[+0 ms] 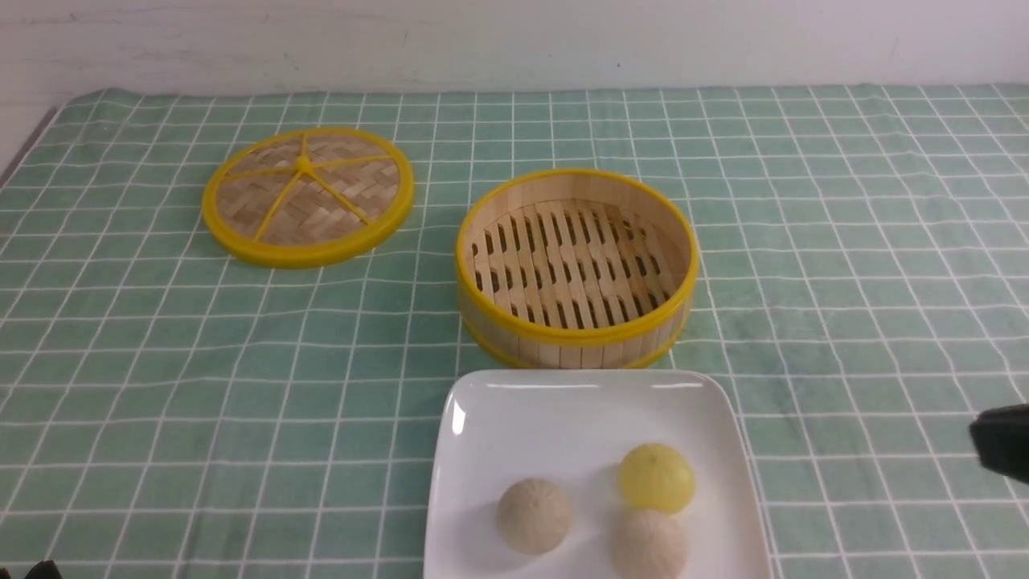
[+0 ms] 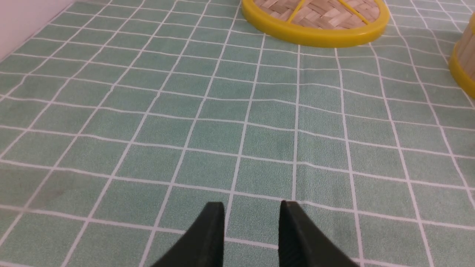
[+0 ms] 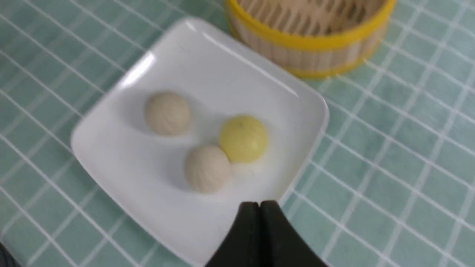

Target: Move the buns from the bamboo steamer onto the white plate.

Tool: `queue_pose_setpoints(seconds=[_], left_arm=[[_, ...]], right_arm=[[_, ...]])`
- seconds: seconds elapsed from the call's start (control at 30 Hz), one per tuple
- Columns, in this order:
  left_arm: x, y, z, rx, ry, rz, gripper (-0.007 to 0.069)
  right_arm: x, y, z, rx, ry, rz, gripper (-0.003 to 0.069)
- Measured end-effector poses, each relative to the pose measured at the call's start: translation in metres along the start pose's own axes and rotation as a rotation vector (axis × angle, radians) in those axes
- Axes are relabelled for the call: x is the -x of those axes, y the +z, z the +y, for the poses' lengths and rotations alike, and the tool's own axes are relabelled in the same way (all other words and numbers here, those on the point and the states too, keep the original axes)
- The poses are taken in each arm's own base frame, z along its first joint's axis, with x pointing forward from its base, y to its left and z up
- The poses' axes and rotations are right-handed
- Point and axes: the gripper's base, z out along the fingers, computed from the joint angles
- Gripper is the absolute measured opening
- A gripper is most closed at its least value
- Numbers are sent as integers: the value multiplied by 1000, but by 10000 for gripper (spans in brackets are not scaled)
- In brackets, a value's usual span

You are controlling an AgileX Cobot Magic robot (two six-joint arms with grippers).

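Tabletop: covered by a green checked cloth [image 1: 161,362] with white lines, a pale wall behind its far edge.
Steamer [image 1: 577,265]: stands upright about the middle of the tabletop, with nothing on its slatted floor.
Lid [image 1: 308,195]: lies flat toward the far-left corner, well apart from the steamer.
Plate [image 1: 514,426]: sits at the near edge, around the middle, just in front of the steamer with its far rim right up against it. Its near rim runs out of the front view.
Yellow bun [image 1: 657,478]: on the plate, toward its right edge.
Cream bun [image 1: 649,543]: on the plate near its near-right corner, directly in front of the yellow bun and seemingly touching it. Faint pleats show on top.
Tan bun [image 1: 533,515]: also on the plate, left of the other two with bare white between. It looks a shade duller, though the difference is slight.
Right claw [image 3: 259,204]: fingers pressed together with nothing between them. It shows as a dark shape off the plate's right edge, toward the tabletop's right edge. Its wrist camera looks across the plate to all three buns.
Left claw [image 2: 251,207]: fingers spread, bare cloth showing in the gap, gripping nothing. It is over the near-left corner, only a sliver of it in the front view.
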Motion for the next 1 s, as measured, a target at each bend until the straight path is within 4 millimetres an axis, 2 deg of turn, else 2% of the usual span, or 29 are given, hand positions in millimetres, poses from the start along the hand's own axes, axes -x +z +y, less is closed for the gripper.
queue_pose_setpoints(seconds=[0.13, 0.27, 1.0], left_arm=[[0, 0, 0, 0, 0, 0, 240], [0, 0, 0, 0, 0, 0, 240], [0, 0, 0, 0, 0, 0, 240]], right_arm=[[-15, 19, 1, 46, -24, -157, -13], [-23, 28, 0, 56, -26, -196, -11], [-31, 29, -1, 54, -29, -184, 0]])
